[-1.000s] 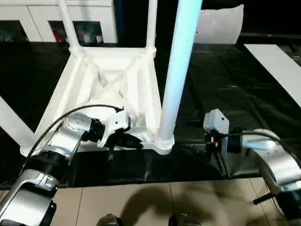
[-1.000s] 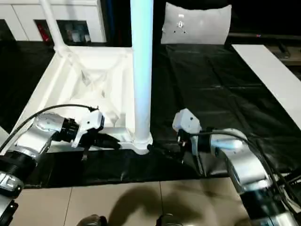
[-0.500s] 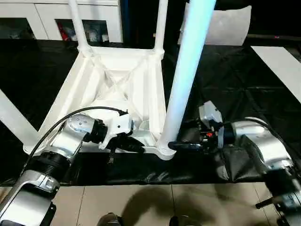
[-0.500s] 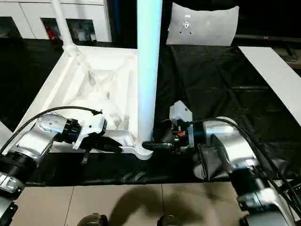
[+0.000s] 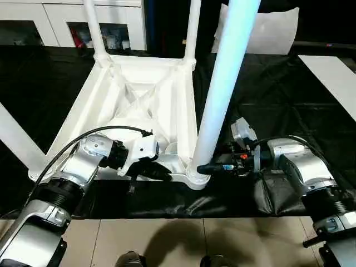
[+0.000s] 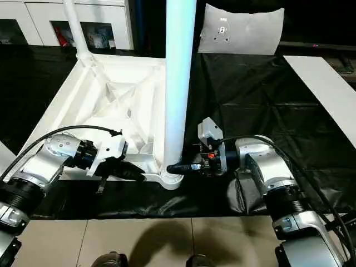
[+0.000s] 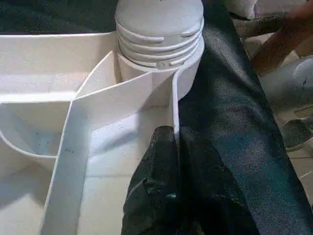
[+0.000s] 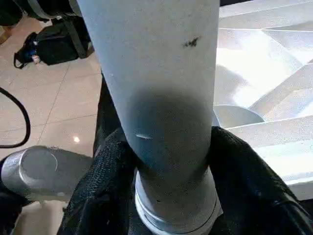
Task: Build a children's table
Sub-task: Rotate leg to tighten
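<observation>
The children's table (image 5: 139, 89) lies upside down on the black workbench, ribbed underside up, with its legs standing. The near-right leg (image 5: 222, 83) rises from its corner socket (image 5: 197, 177). My right gripper (image 5: 208, 167) is shut on this leg just above the socket, and its black fingers (image 8: 102, 186) press against both sides. My left gripper (image 5: 158, 172) is shut on the thin near rim wall (image 7: 173, 132) of the table top, a little to the left of that socket. Two far legs (image 5: 93, 28) stand upright. A fourth leg (image 5: 16, 139) slants out at the near left.
The workbench's front edge (image 5: 167, 208) runs just below the table, with tiled floor (image 5: 167, 239) beyond it. White cabinets (image 5: 55, 16) stand behind. A white cushion (image 5: 272, 30) sits at the back right and a white board (image 5: 334, 72) at the far right.
My right gripper has come in from the right to the base of the near-right leg and closed around it. The left gripper stays on the rim. The camera has shifted slightly.
</observation>
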Available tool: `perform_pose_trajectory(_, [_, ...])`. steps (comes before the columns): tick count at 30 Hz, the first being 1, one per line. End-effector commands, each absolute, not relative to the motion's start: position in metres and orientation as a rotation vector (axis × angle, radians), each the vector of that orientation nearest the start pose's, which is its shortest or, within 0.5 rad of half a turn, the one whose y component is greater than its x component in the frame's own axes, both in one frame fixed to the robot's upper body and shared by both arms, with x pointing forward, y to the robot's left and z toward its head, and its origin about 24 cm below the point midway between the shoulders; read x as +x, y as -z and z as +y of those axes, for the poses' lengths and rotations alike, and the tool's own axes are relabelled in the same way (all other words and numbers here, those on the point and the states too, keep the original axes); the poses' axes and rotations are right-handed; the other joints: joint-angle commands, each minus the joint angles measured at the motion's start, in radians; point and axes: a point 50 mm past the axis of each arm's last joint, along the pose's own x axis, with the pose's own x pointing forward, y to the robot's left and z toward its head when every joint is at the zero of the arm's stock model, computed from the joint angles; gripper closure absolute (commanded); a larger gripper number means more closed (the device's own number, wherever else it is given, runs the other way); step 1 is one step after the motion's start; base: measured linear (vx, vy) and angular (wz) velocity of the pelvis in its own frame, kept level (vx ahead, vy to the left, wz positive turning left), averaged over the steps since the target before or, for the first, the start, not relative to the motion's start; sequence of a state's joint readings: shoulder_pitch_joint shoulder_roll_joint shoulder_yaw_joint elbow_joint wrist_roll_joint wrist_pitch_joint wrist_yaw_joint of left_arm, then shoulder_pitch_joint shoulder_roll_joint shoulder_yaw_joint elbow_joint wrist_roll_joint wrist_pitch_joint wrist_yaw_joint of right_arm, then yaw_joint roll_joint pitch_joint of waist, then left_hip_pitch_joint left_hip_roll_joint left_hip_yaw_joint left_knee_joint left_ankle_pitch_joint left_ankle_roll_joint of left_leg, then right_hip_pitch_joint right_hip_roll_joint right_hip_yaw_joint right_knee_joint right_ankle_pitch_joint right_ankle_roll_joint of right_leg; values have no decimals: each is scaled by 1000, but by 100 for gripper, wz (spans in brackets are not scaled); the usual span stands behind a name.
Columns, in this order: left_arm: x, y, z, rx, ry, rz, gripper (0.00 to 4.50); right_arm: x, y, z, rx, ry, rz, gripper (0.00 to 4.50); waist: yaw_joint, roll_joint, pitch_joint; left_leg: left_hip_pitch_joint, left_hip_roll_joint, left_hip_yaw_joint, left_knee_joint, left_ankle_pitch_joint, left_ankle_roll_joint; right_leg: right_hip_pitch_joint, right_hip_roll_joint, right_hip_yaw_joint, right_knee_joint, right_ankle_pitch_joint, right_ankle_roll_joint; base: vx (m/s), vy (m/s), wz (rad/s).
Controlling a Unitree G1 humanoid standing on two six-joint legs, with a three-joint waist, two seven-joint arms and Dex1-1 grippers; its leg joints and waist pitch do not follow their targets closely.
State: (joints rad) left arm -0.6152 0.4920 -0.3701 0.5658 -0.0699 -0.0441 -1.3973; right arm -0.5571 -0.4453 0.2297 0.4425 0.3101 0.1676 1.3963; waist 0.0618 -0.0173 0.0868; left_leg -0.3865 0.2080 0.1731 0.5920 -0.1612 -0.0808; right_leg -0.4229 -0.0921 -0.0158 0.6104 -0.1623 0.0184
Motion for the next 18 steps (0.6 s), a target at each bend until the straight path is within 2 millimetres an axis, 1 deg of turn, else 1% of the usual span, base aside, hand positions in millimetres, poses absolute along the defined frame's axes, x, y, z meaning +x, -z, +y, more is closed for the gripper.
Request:
perform_pose_trajectory(1, [301, -65, 139, 498, 1650, 430, 450, 300, -81, -143, -126, -1548, 291, 255, -4, -5, -71, 20, 10, 13, -74, -284, 30, 42, -21, 14, -67, -268, -245, 0, 0, 0])
perform_pose_trajectory(2, [301, -65, 139, 489, 1639, 429, 450, 299, -80, -144, -127, -1544, 293, 256, -3, -3, -70, 21, 10, 13, -75, -285, 31, 42, -21, 14, -67, -267, -247, 0, 0, 0])
perform_pose_trajectory(4, [302, -66, 138, 479, 1622, 428, 450, 298, -79, -144, -133, -1530, 297, 257, -4, -4, -71, 19, 10, 12, -75, -285, 32, 43, -21, 14, -68, -268, -247, 0, 0, 0])
perform_pose_trajectory(5, [307, -69, 136, 452, 1559, 409, 450, 298, -75, -141, -159, -1451, 309, 257, -3, -3, -68, 20, 11, 12, -77, -283, 27, 42, -21, 15, -69, -269, -244, 0, 0, 0])
perform_pose_trajectory(7, [310, -72, 134, 433, 1516, 401, 450, 298, -73, -139, -158, -1404, 317, 258, -5, -4, -67, 19, 8, 12, -79, -295, 24, 42, -21, 15, -72, -297, -234, 0, 0, 0])
perform_pose_trajectory(9, [316, -74, 131, 405, 1448, 385, 450, 302, -70, -133, -159, -1299, 314, 259, -8, -4, -61, 21, 8, 9, -82, -341, 8, 37, -21, 14, -79, -379, -210, 0, 0, 0])
perform_pose_trajectory(10, [317, -74, 130, 401, 1438, 383, 450, 303, -69, -132, -158, -1283, 314, 259, -13, -7, -59, 21, 5, 6, -83, -372, -5, 35, -24, 13, -86, -454, -185, 0, 0, 0])
perform_pose_trajectory(11, [319, -75, 128, 383, 1403, 377, 450, 305, -68, -129, -148, -1228, 313, 259, -15, -7, -57, 25, 5, 4, -84, -392, -16, 30, -24, 13, -92, -506, -163, 0, 0, 0])
perform_pose_trajectory(12, [323, -77, 122, 358, 1354, 364, 450, 308, -68, -121, -103, -1155, 295, 259, -18, -8, -56, 24, 3, 2, -84, -404, -20, 30, -24, 12, -95, -534, -151, 0, 0, 0])
perform_pose_trajectory(13, [327, -79, 116, 333, 1297, 351, 450, 311, -70, -111, -42, -1080, 278, 259, -26, -7, -55, 23, 2, -1, -86, -418, -30, 26, -23, 11, -98, -568, -135, 0, 0, 0])
perform_pose_trajectory(14, [332, -81, 108, 312, 1234, 331, 450, 315, -71, -102, -13, -1002, 263, 259, -36, -11, -55, 21, -2, -5, -85, -429, -37, 25, -25, 6, -104, -616, -114, 0, 0, 0])
perform_pose_trajectory(15, [334, -82, 105, 306, 1211, 322, 450, 316, -71, -98, -19, -975, 258, 259, -40, -11, -57, 14, -4, -9, -85, -419, -43, 29, -25, 4, -103, -630, -101, 0, 0, 0])
perform_pose_trajectory(16, [337, -84, 102, 297, 1178, 312, 450, 317, -70, -93, -21, -940, 256, 259, -45, -13, -62, 4, -6, -12, -87, -394, -47, 36, -26, 0, -102, -627, -82, 0, 0, 0])
perform_pose_trajectory(17, [338, -84, 100, 291, 1157, 307, 450, 318, -70, -90, -13, -916, 256, 259, -47, -11, -63, 7, -5, -9, -86, -387, -40, 27, -23, 3, -105, -597, -80, 0, 0, 0])
perform_pose_trajectory(18, [343, -86, 92, 266, 1092, 297, 450, 321, -70, -81, 14, -829, 252, 259, -51, -10, -58, 14, -6, -3, -83, -405, -33, 14, -17, 6, -111, -587, -88, 0, 0, 0])
